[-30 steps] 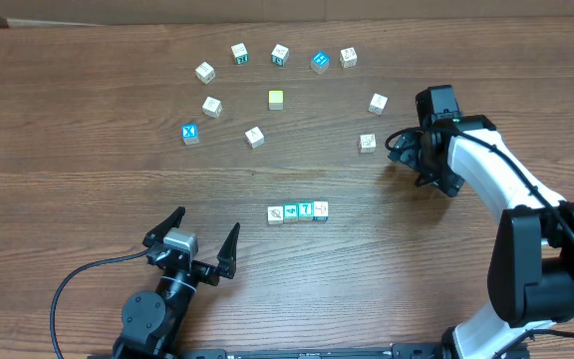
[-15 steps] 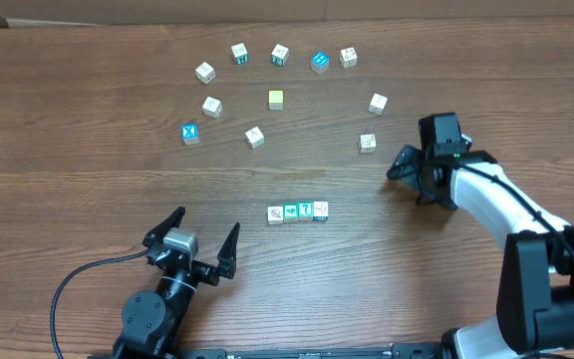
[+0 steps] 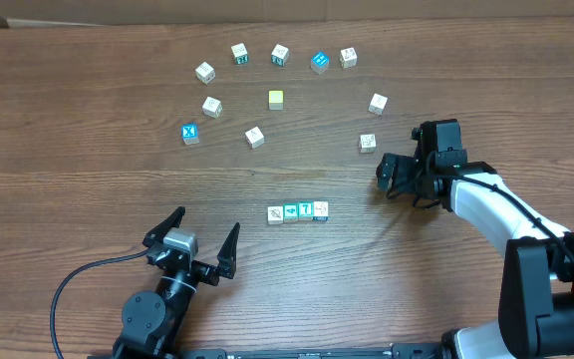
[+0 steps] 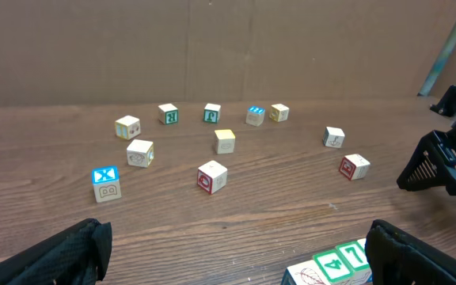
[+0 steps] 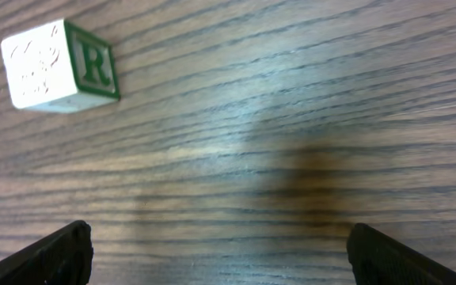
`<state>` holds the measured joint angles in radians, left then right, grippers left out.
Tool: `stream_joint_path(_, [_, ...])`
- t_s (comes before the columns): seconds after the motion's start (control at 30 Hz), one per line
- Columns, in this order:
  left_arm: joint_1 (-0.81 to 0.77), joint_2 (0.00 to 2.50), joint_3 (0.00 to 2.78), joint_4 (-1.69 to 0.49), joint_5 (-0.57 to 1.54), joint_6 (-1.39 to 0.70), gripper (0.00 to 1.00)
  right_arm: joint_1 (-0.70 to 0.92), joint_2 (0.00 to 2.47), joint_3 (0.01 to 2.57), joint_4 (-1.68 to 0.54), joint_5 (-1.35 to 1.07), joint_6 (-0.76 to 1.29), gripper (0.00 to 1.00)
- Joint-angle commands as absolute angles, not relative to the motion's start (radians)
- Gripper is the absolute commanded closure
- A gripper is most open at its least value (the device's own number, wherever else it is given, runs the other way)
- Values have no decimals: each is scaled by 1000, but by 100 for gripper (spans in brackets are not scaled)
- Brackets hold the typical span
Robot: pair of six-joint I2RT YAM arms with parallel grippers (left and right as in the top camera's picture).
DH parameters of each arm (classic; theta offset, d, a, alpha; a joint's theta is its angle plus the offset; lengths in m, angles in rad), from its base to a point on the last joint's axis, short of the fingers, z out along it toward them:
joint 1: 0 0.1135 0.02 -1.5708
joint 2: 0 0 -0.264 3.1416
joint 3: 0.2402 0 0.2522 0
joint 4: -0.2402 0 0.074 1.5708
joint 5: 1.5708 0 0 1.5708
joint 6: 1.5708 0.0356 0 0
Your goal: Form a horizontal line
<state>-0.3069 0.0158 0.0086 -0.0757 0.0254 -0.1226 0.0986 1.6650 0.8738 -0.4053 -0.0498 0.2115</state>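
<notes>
Down at the near edge, the left gripper (image 3: 207, 221) is held well above the wooden table (image 3: 88, 199). Its two black fingers are spread wide with only bare wood between them.

Look to its 3 o'clock and there is the horizontal line (image 3: 297, 211), near the gripper but not touching it. Four tiny cubes stand side against side: white, teal-green, teal-green with a 7, white, running straight from left to right. The left wrist camera catches the row at its lower right corner, cut by the frame edge, and the 7 reads clearly.

Further back on the right, the right gripper (image 3: 385, 179) hangs over the table, jaws wide apart and gripping nothing. The row lies at its 8 o'clock, well apart from the fingertips. Through the right wrist camera a white cube with a green R (image 5: 58, 65) on its side sits at 10 o'clock, clear of both fingers. I cannot tell which cube of the overhead view this is.

A lone white cube (image 3: 367, 143) stands at the right gripper's 11 o'clock. Beyond the row come the blue cube marked X (image 3: 189, 133) at the left and the pale-yellow cube (image 3: 276, 99) straight back at 12 o'clock. Farthest out, a loose arc of small cubes (image 3: 280, 54) curves along the far side, a bright blue cube (image 3: 319, 62) among them.
</notes>
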Motion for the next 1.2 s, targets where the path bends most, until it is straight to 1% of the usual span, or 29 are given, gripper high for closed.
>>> stream_joint_path(0.0, [-302,4,5,-78,23,-101,0,96,1633,869,-405,-77,170,0])
stream_joint_path(0.23, [-302,4,5,-78,23,-101,1,96,1613,863,-394,-77,170,0])
stream_joint_path(0.53, [-302,4,5,-78,23,-101,0,96,1531,698,-175,-81,170,0])
stream_joint_path(0.63, [-302,4,5,-78,23,-101,0,96,1507,661,-133,-81,170,0])
stream_joint_path(1.17, [-302,4,5,-78,23,-101,0,96,1491,647,-144,-81,170,0])
